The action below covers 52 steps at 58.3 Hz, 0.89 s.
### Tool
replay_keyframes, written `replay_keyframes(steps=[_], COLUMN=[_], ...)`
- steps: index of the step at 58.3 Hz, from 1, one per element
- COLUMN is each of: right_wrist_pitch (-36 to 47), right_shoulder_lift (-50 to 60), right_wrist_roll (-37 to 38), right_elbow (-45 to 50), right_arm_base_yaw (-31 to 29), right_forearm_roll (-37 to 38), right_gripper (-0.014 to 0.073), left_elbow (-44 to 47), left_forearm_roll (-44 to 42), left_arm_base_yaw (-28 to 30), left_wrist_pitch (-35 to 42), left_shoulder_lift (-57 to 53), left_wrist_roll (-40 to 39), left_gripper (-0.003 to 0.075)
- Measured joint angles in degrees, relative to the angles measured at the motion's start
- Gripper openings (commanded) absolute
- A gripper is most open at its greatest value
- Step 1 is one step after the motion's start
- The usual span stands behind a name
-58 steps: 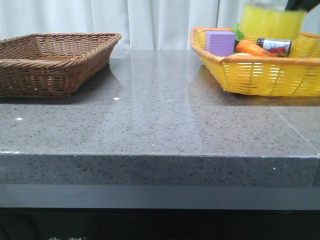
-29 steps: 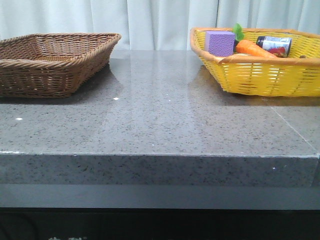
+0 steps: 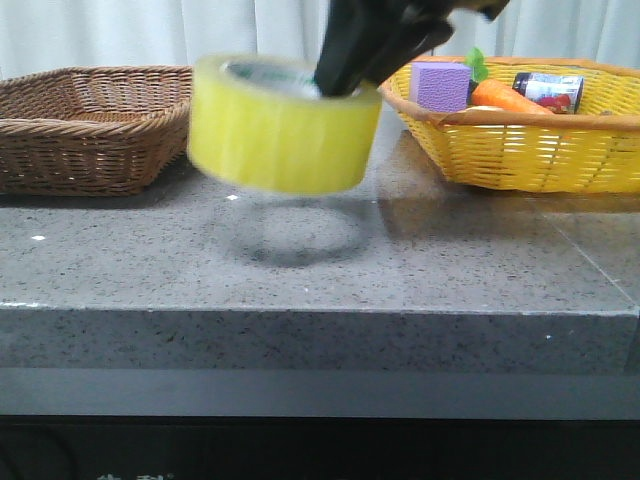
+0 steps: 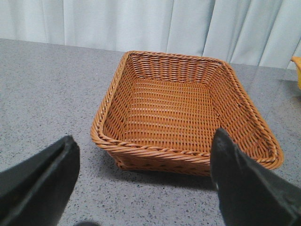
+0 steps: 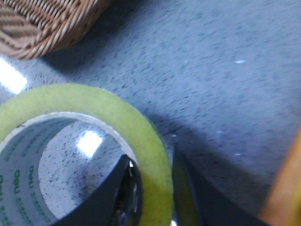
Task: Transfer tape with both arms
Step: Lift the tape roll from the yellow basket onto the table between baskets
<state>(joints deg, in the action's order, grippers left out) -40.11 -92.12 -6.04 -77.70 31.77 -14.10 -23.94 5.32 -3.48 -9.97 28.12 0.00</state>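
Tape, wide translucent yellow roll with white green-printed core [image 3: 284, 124]: stiff, fairly light, slick outside, so wall pinch suits. Right black gripper [image 5: 151, 197] pinches its wall, one finger inside core, holding it above grey stone table [image 3: 420, 260] (mid-table, blurred). Left gripper [image 4: 143, 183] spread, empty. Half a second ago neither tape nor arm showed in front view.

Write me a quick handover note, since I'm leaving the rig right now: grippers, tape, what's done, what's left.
Right gripper: shut on the tape, one finger inside the core, one outside, holding it in the air over the middle of the table.
Left gripper: open, holding nothing, facing the brown basket.
Done: tape lifted out over the table, clear of the yellow basket.
Left: setting it down upright on the table, in front of the brown basket.
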Motion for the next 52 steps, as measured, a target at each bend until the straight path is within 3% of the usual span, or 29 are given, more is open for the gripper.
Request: replay_keyframes(steps=[13, 41, 52], right_wrist_pitch=[0.79, 3.28, 4.8], right_shoulder_lift=[-3.92, -4.58, -4.04], right_wrist_roll=[0.0, 0.0, 0.0], right_elbow=[0.09, 0.09, 0.09], right_arm_base_yaw=[1.23, 1.23, 1.23], right_forearm_roll=[-0.02, 2.19, 2.19], right_gripper=[0.0121, 0.0374, 0.0366], left_elbow=[0.0, 0.0, 0.0], left_forearm_roll=[0.0, 0.0, 0.0], left_arm_base_yaw=[0.0, 0.0, 0.0], left_wrist_pitch=[0.0, -0.04, -0.04], left_shoulder_lift=[0.0, 0.0, 0.0], left_wrist_roll=[0.0, 0.0, 0.0], left_gripper=[0.0567, 0.0567, 0.0567])
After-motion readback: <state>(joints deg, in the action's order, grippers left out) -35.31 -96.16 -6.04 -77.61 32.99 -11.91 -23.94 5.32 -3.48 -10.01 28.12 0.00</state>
